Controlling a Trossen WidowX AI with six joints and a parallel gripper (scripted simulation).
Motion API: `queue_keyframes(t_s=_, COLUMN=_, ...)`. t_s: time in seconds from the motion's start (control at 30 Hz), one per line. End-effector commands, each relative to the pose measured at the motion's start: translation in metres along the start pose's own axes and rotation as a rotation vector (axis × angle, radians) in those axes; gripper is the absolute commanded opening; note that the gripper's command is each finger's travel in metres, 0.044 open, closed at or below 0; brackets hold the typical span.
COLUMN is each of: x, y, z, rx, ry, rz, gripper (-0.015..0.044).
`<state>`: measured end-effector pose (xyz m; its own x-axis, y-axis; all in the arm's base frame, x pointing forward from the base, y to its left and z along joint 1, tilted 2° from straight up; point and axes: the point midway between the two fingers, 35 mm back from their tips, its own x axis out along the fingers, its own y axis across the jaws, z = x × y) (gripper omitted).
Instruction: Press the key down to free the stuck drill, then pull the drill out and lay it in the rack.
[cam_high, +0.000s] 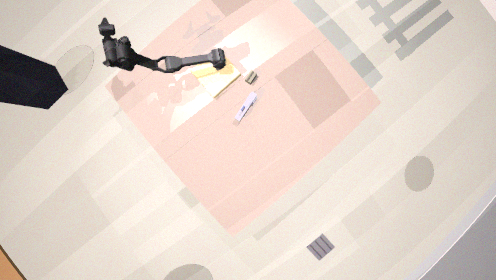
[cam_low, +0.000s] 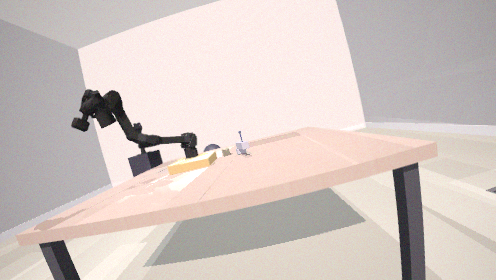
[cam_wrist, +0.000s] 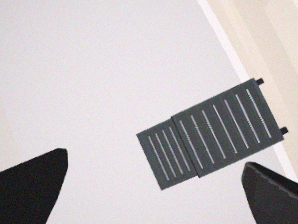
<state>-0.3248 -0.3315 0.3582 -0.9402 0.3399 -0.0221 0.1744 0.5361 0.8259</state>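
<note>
A small lavender-white drill (cam_high: 246, 106) (cam_low: 242, 146) stands upright near the middle of the pink table (cam_high: 280, 165) (cam_low: 320, 165), with its thin bit pointing up. A small tan block (cam_high: 250, 76) (cam_low: 226, 151), which looks like the key, sits just behind it. A flat yellow rack (cam_high: 222, 79) (cam_low: 192, 162) lies next to the arm's base. My gripper (cam_high: 104, 24) (cam_low: 79, 123) (cam_wrist: 157, 165) is open and empty. It is raised high beyond the table's edge, far from the drill. The wrist view shows none of the task objects.
The arm's base (cam_high: 218, 56) (cam_low: 189, 145) stands on the table beside the rack. A dark box (cam_high: 25, 77) (cam_low: 145, 162) stands behind the table. A dark slatted grille (cam_wrist: 213, 132) shows at the right of the wrist view on a grey surface. Another grille (cam_high: 320, 246) lies on the floor.
</note>
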Motion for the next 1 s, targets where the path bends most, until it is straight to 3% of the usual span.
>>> queue_keyframes(t_s=0.0, x=0.000, y=0.000, z=0.000, rx=0.000, ry=0.000, rz=0.000, gripper=0.0374)
queue_keyframes(t_s=0.3, x=0.003, y=0.003, z=-0.001, rx=0.024, ry=0.007, rz=-0.008, gripper=0.0138)
queue_keyframes(t_s=0.47, x=0.025, y=0.049, z=-0.008, rx=0.252, ry=0.048, rz=-0.020, gripper=0.0006)
queue_keyframes(t_s=0.97, x=0.045, y=0.228, z=-0.003, rx=0.816, ry=0.269, rz=0.096, gripper=0.0000)
